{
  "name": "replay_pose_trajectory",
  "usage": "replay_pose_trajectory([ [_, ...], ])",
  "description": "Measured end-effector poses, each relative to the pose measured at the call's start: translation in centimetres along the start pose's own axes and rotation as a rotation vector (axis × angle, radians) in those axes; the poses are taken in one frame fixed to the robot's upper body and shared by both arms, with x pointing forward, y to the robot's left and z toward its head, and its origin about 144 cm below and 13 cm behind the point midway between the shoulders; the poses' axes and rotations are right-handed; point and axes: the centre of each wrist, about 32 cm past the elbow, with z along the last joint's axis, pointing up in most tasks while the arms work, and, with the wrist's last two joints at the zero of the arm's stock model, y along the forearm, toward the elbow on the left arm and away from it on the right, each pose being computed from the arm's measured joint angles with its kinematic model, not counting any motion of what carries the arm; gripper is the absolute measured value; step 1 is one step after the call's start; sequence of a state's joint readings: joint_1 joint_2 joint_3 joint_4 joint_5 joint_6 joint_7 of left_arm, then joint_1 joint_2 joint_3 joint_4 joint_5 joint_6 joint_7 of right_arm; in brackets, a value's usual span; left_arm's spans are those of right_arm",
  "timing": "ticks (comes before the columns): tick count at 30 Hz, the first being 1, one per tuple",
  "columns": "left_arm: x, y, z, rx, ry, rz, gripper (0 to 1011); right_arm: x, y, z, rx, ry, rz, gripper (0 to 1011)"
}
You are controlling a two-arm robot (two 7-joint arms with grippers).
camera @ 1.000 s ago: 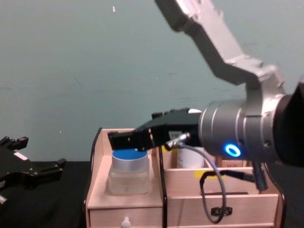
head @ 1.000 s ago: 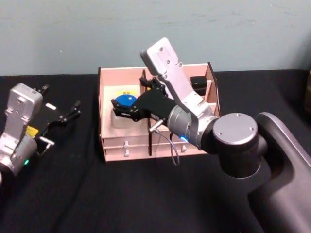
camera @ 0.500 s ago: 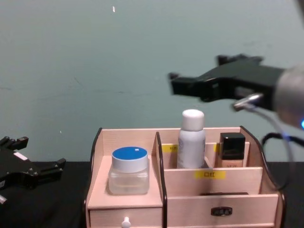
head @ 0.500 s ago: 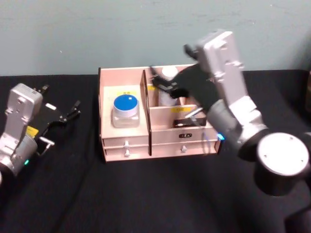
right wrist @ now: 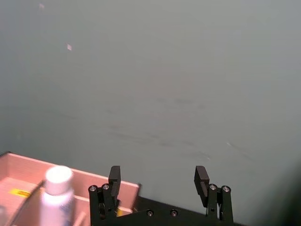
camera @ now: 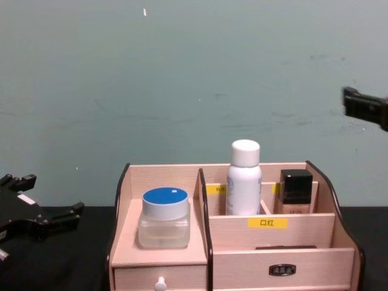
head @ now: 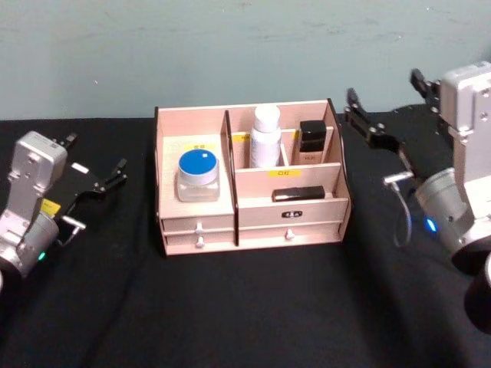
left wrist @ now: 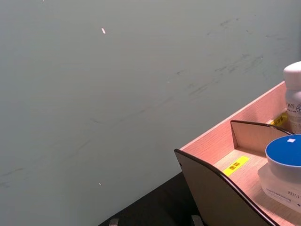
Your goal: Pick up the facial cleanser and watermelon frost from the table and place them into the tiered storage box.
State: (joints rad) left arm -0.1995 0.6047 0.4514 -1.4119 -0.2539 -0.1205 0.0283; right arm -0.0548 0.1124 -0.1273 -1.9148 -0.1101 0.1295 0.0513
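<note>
**Right claw pulled clear of the organiser**

The right claw has swung off to the right of the light wooden tiered storage box, fingers apart and empty. The blue-lidded clear jar sits in the left compartment, the white bottle upright at the rear. The left claw stays parked over the black table, spread open. One yellow label reads 口红 (lipstick).
</note>
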Motion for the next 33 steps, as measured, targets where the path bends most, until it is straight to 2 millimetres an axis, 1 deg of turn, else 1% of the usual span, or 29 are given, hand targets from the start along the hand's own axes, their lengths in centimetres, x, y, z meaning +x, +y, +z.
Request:
replay_pose_trajectory([
  [4, 0.0, 0.0, 0.0, 0.0, 0.0, 0.0, 1001, 0.6, -0.4, -1.1, -0.026, 0.001, -0.032, 1000],
  [8, 0.0, 0.0, 0.0, 0.0, 0.0, 0.0, 1001, 0.8, -0.6, -2.5, -0.073, 0.0, -0.05, 1000],
  [9, 0.0, 0.0, 0.0, 0.0, 0.0, 0.0, 1001, 0.9, -0.6, -3.2, -0.093, -0.001, -0.055, 1000],
  [15, 0.0, 0.0, 0.0, 0.0, 0.0, 0.0, 1001, 1.1, -0.3, -5.4, -0.176, 0.006, -0.055, 1000],
  [19, 0.0, 0.0, 0.0, 0.0, 0.0, 0.0, 1001, 1.2, -0.1, -6.3, -0.221, 0.024, -0.041, 1000],
  [21, 0.0, 0.0, 0.0, 0.0, 0.0, 0.0, 1001, 1.2, 0.0, -6.5, -0.234, 0.033, -0.038, 1000],
  [33, 0.0, 0.0, 0.0, 0.0, 0.0, 0.0, 1001, 1.2, 0.0, -6.3, -0.224, 0.029, -0.038, 1000],
])
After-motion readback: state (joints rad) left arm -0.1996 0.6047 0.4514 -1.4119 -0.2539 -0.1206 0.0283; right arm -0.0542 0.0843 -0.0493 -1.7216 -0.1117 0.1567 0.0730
